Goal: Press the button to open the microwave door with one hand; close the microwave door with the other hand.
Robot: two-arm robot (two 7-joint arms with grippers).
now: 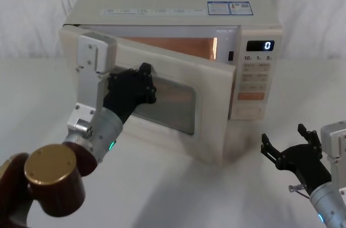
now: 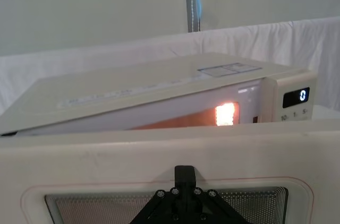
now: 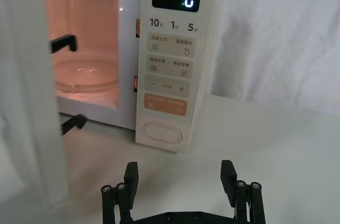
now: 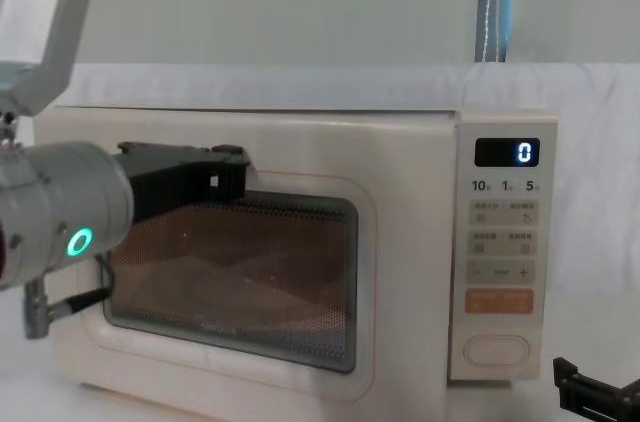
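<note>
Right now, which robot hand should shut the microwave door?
The left gripper. It is already against the front of the half-open microwave door, so a push would probably swing it closed. The right gripper hangs open, back from the button.

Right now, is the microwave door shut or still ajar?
Ajar. The door swings out from the microwave, leaving the lit cavity visible. The left gripper is against the door's front.

The left gripper (image 1: pixel 141 85) is held against the microwave door (image 1: pixel 208 117), its wrist raised. The right gripper (image 1: pixel 289 144) is held low before the control panel, fingers (image 3: pixel 130 173) spread.
</note>
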